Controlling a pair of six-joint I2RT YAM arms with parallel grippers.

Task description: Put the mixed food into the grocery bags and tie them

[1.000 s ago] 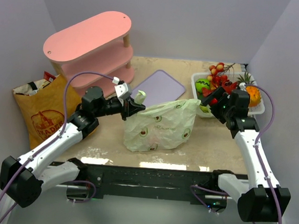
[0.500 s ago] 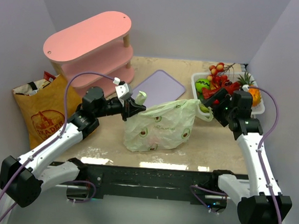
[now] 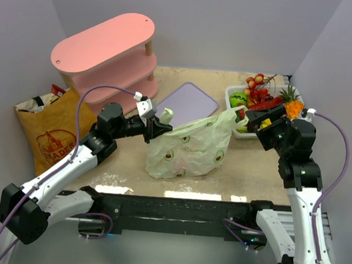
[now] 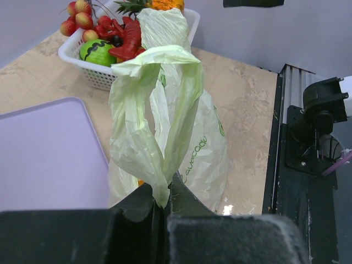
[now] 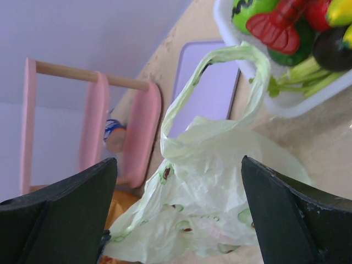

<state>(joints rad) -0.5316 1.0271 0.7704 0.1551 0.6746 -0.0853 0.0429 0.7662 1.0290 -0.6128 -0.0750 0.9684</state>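
Two grippers are sitting at the two ends of the pale-green plastic bag (image 3: 190,150). The left gripper (image 4: 165,193) is squeezing tight on one bag handle (image 4: 157,104), and the thin plastic is bunching up right between its fingers (image 4: 135,202). From that pinch the handle is rising up in a twisted loop. The rest of the bag is lying just past the fingertips on the table (image 3: 251,173).

The right gripper (image 3: 255,123) is spreading its fingers (image 5: 60,209) wide and is gripping nothing. The other handle (image 5: 220,77) is standing up as a loop just in front of the gap between those fingers, and they are not pinching it. The fat part of the bag is puffing out below and ahead of them.

Past the right fingertips, off to their right side, a white basket (image 4: 88,70) is holding colourful fruit (image 4: 96,50). A purple board (image 3: 187,101) is lying flat beyond the loop, and it is showing to the left of the left fingers too. A pink shelf (image 3: 106,48) is standing farther off.

The brown paper bag (image 3: 49,135) is lying well apart from both sets of fingers, back beside the left arm. A bit of red packet (image 3: 57,90) is poking out at its top.
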